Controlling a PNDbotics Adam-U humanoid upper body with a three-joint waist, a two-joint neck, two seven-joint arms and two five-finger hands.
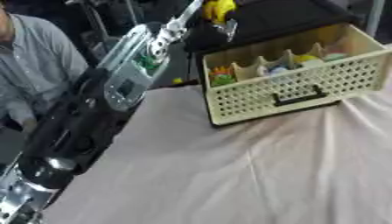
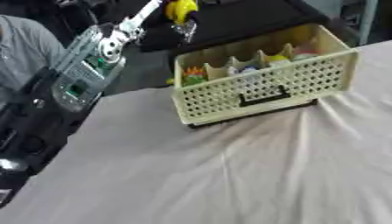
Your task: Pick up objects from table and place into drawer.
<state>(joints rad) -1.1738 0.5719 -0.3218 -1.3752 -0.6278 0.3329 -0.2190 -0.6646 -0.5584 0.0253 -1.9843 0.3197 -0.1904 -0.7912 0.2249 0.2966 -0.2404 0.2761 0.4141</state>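
Left hand (image 1: 220, 17) above the drawer (image 1: 299, 85) seemingly grips a yellow object (image 1: 217, 8).

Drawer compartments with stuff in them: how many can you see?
4, maybe more hidden. Left one holds something orange-green; the middle something blue-white; the right something pink-green, with yellow next to it. All sit in the drawer.

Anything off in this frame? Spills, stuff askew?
No spills. The cream drawer sits skewed on the wrinkled grey cloth, small colourful items in its compartments. The left hand is raised beyond it, holding something yellow. No loose objects show on the cloth.
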